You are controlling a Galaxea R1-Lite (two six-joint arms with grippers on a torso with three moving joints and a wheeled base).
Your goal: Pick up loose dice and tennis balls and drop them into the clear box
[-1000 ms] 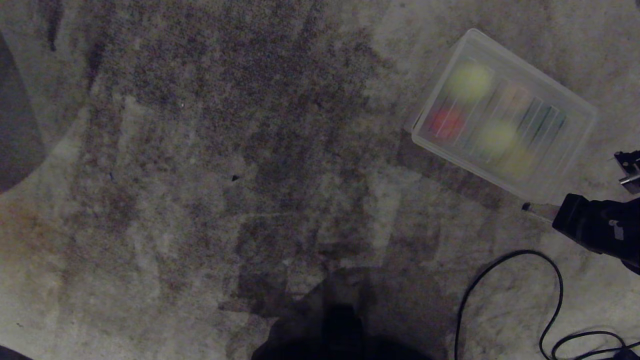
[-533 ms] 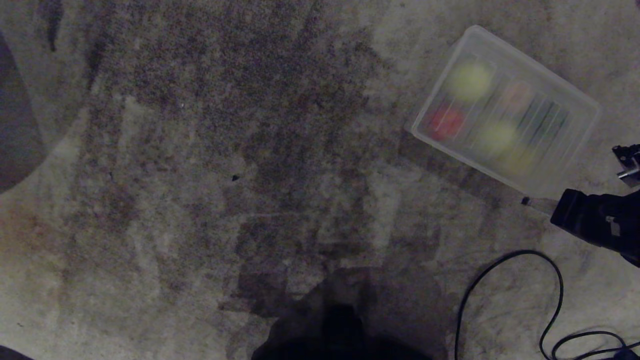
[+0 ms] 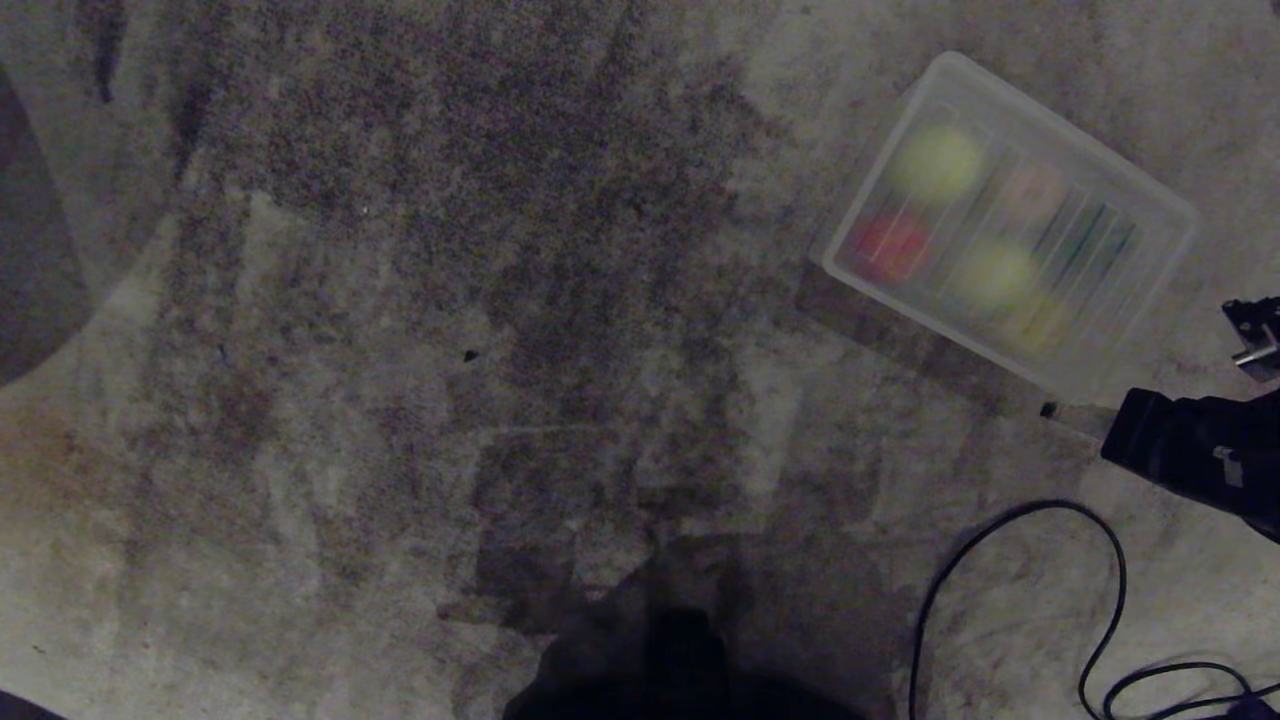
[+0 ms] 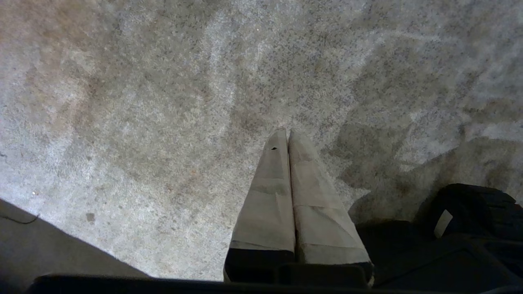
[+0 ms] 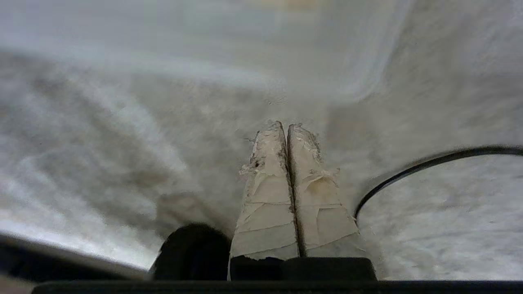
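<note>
Stained carpet (image 3: 420, 300) fills the scene. At the right, the right gripper (image 3: 1050, 411) is clenched on nothing, its tips just beside the near corner of the clear box (image 3: 1160, 215), where tennis balls (image 3: 937, 163) and dice (image 3: 890, 245) show blurred through the ribbed lid. No loose pieces show; approach gently, clear of the black cable (image 3: 1000, 520). The left gripper (image 4: 287, 136), also clenched empty, hangs over bare carpet.

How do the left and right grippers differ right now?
The right gripper points at the near corner of the clear box, while the left gripper hangs over bare carpet. A black cable curves beside the right gripper; none shows by the left. Both are shut and empty, with tape-wrapped fingers.
</note>
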